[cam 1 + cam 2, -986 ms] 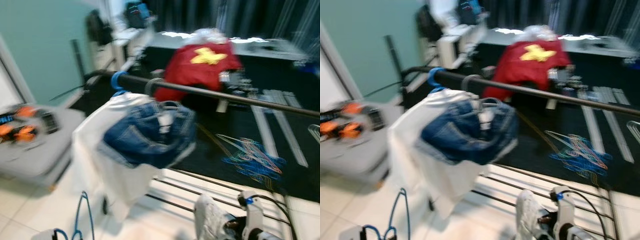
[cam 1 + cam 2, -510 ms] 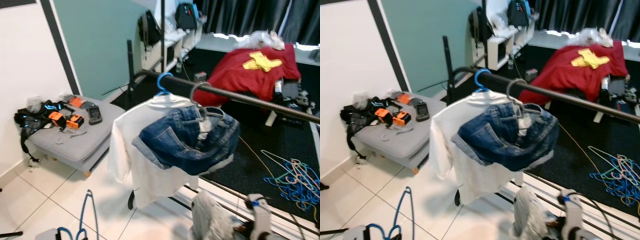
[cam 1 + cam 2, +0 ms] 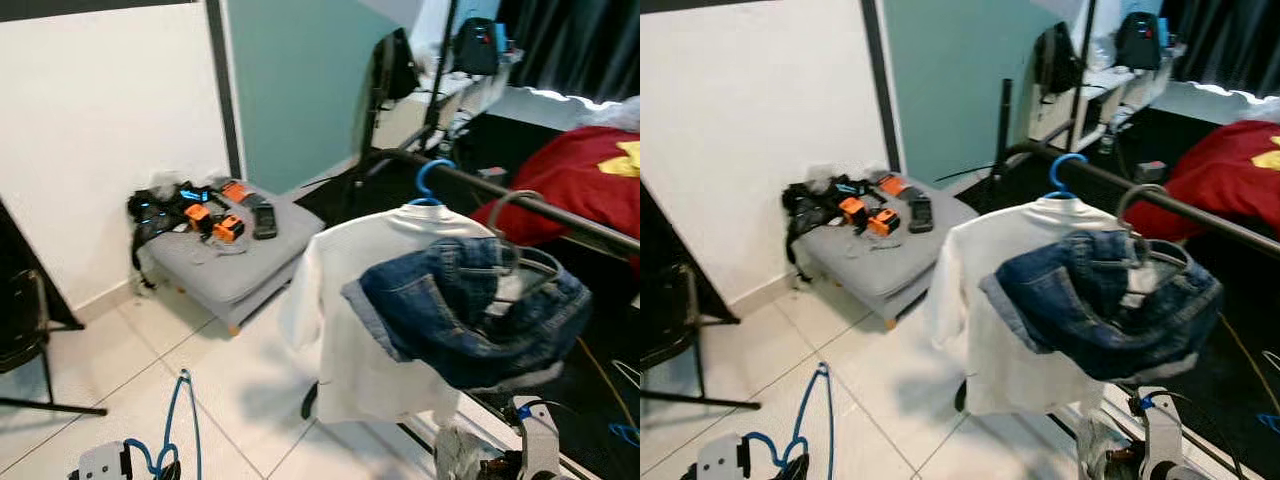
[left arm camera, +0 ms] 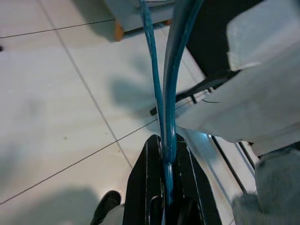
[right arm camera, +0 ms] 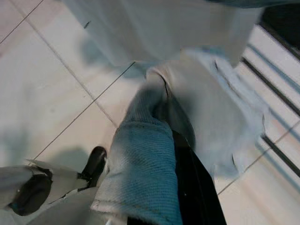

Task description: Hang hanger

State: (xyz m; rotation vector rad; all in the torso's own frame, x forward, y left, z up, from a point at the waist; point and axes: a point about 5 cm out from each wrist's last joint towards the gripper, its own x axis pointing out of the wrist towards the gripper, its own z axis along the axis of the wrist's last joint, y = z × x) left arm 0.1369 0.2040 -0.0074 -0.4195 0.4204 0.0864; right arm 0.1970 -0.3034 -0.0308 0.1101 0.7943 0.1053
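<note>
Left gripper (image 4: 165, 187) clamped on blue hanger (image 3: 185, 420) at seven o'clock, right gripper (image 5: 187, 187) wrapped in grey cloth (image 5: 150, 154), closure impossible to tell; risk of snagging shirt (image 3: 380, 300) on rail (image 3: 520, 205) at two o'clock.

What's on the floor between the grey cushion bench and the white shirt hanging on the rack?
In the left eye view, bare white floor tile lies between the grey cushion bench and the white shirt.

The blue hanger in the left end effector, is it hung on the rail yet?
Not hung. The blue hanger is clamped in the left end effector above the floor tiles, apart from the rail.
</note>
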